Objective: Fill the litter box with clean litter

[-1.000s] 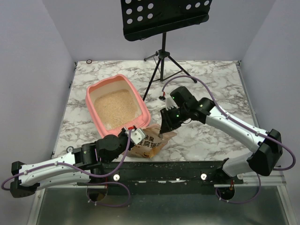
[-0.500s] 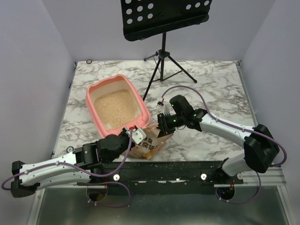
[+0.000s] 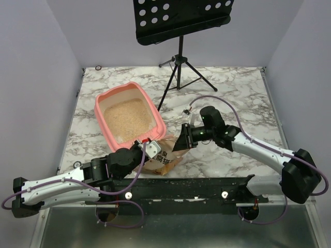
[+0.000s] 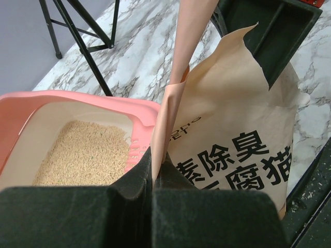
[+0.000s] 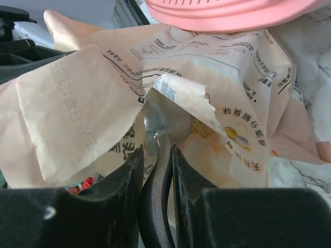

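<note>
The litter box (image 3: pixel 99 116) is seen on the left half of the marble bench (image 3: pixel 232 98), with clean litter (image 3: pixel 126 118) spread across its floor. Just beside its near right corner, a crinkled paper bag (image 3: pixel 164 156) (printed with dark characters) is held by the left arm. One edge of the bag's mouth is pinched by the closed left end effector (image 4: pixel 153 168). The handle of a metal scoop, its blade in the bag's mouth, is clamped in the right end effector (image 5: pixel 158 155).
</note>
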`<state>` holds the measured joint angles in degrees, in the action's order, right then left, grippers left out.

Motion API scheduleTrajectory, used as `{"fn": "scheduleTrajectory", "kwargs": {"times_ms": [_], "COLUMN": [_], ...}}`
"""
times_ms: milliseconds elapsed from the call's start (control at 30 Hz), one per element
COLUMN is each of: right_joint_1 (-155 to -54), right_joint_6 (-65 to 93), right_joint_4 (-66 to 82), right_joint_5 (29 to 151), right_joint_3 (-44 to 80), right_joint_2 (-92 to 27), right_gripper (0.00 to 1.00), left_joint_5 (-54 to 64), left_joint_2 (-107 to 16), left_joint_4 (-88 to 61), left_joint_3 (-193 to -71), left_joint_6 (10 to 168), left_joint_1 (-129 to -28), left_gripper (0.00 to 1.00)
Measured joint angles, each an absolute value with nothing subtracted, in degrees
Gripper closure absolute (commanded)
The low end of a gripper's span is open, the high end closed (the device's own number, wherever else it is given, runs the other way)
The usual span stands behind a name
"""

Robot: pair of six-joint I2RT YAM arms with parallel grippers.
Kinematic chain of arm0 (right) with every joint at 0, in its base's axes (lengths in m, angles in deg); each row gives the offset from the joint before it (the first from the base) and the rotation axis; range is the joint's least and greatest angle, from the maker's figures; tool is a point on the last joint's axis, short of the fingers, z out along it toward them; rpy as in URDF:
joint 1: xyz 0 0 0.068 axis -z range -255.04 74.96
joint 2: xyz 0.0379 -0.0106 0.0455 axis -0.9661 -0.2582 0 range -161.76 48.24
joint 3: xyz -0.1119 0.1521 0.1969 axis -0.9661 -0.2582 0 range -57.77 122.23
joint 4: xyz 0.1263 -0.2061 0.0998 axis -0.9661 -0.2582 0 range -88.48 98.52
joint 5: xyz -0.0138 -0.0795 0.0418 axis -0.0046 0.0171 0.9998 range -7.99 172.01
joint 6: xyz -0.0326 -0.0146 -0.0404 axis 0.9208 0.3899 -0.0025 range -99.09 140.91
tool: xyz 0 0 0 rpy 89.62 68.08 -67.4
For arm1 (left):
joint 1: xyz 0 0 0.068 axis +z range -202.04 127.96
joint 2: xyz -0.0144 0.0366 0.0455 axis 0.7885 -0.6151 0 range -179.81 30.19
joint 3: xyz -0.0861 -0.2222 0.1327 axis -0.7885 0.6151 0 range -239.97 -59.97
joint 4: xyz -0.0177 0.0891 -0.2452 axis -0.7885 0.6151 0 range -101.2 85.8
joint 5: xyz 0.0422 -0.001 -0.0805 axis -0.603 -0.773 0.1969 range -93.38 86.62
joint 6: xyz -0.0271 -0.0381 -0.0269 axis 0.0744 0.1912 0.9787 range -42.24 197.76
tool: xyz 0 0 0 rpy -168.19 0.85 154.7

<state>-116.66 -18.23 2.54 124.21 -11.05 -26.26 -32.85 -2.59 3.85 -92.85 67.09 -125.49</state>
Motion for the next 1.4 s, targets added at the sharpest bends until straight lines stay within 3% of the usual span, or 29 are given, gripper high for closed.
{"fn": "scheduleTrajectory", "kwargs": {"times_ms": [700,1400], "right_joint_1": [-104.2,-91.3], "right_joint_6": [-35.5,-38.2], "right_joint_4": [12.0,6.5], "right_joint_5": [131.0,135.7], "right_joint_3": [-23.6,-29.1], "right_joint_2": [-13.3,-0.1], "right_gripper": [0.99,0.99], "left_joint_5": [-33.0,-33.4], "left_joint_2": [0.1,-1.4], "left_joint_4": [3.6,1.8], "left_joint_3": [-92.4,-91.8], "left_joint_6": [66.3,65.2], "left_joint_1": [-125.2,-125.2], "left_gripper": [1.0,1.0]}}
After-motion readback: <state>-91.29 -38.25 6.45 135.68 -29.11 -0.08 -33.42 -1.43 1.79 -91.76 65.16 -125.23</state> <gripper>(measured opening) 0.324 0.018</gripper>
